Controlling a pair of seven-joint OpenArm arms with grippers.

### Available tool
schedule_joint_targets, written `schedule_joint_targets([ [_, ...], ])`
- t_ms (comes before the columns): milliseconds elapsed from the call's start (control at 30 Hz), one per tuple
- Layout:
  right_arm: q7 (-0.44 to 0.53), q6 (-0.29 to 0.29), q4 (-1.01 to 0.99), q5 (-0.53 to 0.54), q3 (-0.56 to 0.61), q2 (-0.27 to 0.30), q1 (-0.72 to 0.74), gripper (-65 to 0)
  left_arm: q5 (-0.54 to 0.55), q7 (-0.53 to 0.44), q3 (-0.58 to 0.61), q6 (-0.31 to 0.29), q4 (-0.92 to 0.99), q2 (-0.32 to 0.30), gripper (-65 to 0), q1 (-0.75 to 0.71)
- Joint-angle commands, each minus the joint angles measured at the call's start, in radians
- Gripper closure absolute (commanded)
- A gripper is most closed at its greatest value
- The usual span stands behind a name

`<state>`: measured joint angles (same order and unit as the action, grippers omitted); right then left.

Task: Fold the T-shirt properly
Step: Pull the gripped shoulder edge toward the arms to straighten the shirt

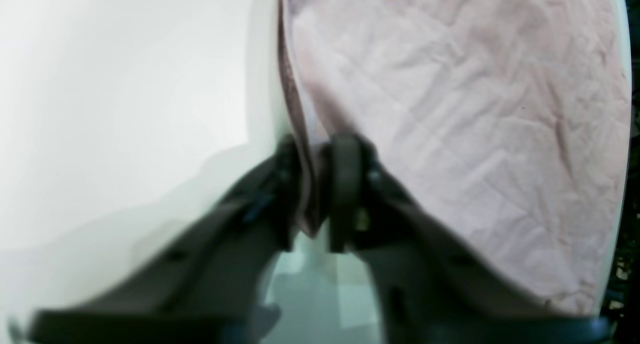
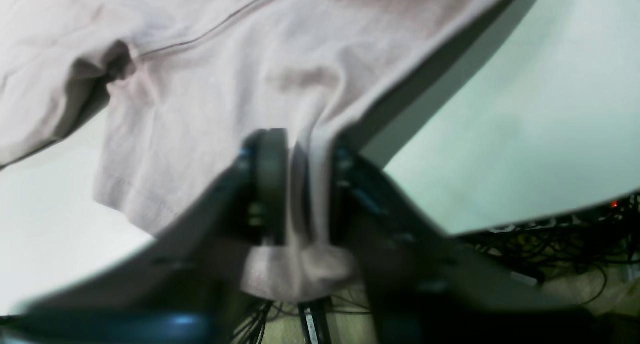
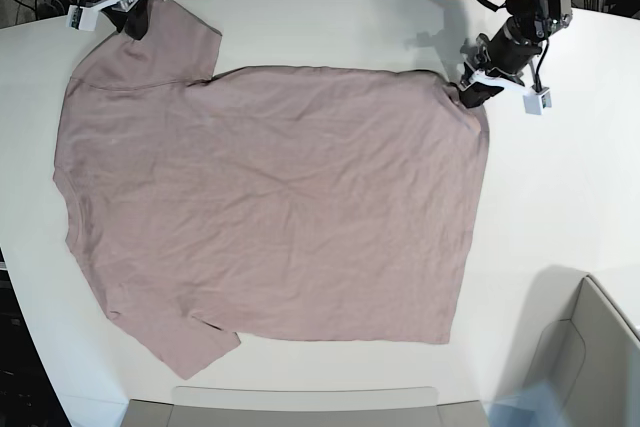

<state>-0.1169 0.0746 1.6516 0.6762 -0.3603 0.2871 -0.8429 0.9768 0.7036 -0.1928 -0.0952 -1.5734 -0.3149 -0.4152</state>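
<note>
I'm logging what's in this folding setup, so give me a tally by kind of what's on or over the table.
T-shirt: 1, pink, spread on the white table
Grippers: 2, left gripper and right gripper, each pinching a shirt edge
Total: 3

Plain dusty-pink T-shirt (image 3: 270, 207) (no print), white table (image 3: 560, 197).

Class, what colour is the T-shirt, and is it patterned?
Plain dusty pink T-shirt, no pattern; the base view shows it best.
</note>
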Motion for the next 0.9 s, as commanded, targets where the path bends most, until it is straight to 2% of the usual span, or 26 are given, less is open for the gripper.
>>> schedule_joint_targets([
  [0, -0.011, -0.002, 0.006, -0.003, -0.007, 0.005, -0.014, 0.0, -0.019, 0.018, -0.029, 0.018, 0.008, -0.007, -0.3, -0.006],
  [367, -0.005, -0.002, 0.124, -0.003, -0.033, 0.01, -0.103, 0.0, -0.015, 0.026, -0.19, 0.012, 0.005, -0.008, 0.0, -0.06],
  [633, -0.004, -0.002, 0.236, -0.005, -0.033, 0.008, -0.229, 0.0, -0.015, 0.026, -0.307, 0.01, -0.018, -0.011, 0.0, -0.198],
  [867, -0.004, -0.002, 0.253, -0.005, -0.079, 0.008, -0.25, 0.0, -0.012, 0.027, -0.363, 0.008, -0.029, -0.011, 0.0, -0.274],
])
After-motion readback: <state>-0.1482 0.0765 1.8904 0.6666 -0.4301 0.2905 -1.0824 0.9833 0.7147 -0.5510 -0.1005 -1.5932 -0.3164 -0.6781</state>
